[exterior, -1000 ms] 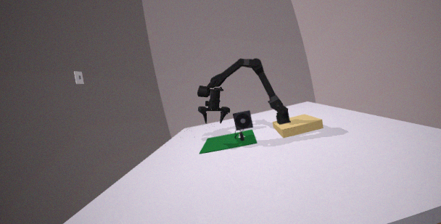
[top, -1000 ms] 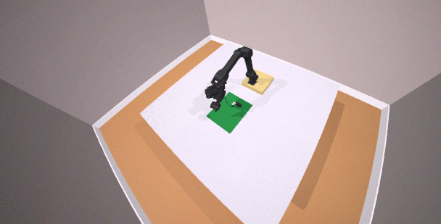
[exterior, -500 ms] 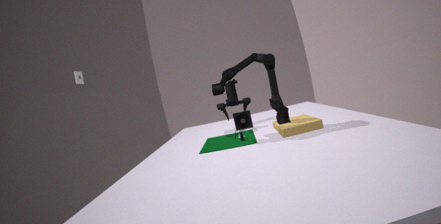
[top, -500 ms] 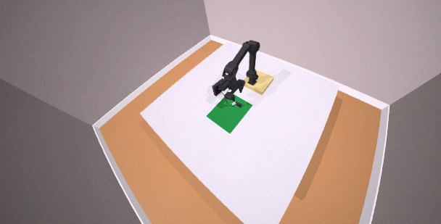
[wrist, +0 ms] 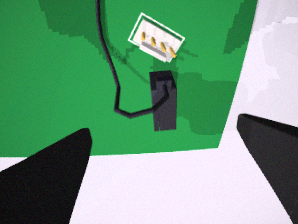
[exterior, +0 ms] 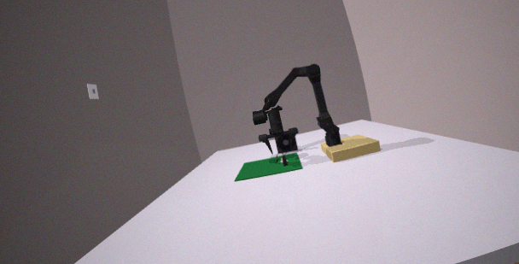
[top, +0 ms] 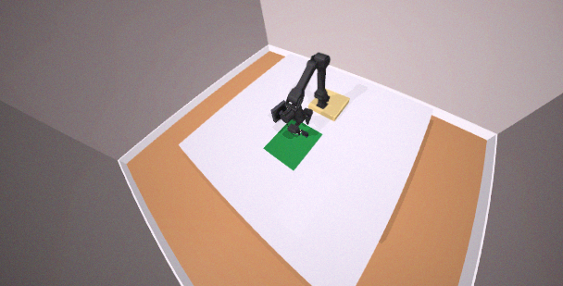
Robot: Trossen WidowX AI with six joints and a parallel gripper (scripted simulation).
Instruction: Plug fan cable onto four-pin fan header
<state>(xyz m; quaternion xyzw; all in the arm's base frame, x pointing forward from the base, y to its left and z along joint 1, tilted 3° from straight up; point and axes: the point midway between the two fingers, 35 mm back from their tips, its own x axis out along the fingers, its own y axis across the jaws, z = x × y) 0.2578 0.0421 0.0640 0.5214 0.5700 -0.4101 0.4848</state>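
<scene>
The green board (top: 293,155) (exterior: 256,171) (wrist: 30,100) lies on the white table top. In the wrist view a white header (wrist: 150,48) with a row of gold pins sits on it. The black plug (top: 304,133) (exterior: 285,161) (wrist: 165,112) is beside the header, apart from it in the wrist view. The thin black cable (wrist: 108,60) bends round to the plug's end nearer the header. My gripper (wrist: 164,128) is open and empty; its fingers stand wide on either side of the plug in view. Whether the plug stands or lies is unclear. The square black fan (exterior: 286,143) hides part of the gripper in the exterior view.
The arm's base stands on a yellow block (top: 339,105) (exterior: 358,148) behind the board. The arm arches over from it. Orange strips (top: 157,178) flank the white table top (top: 333,192), with pale walls beyond.
</scene>
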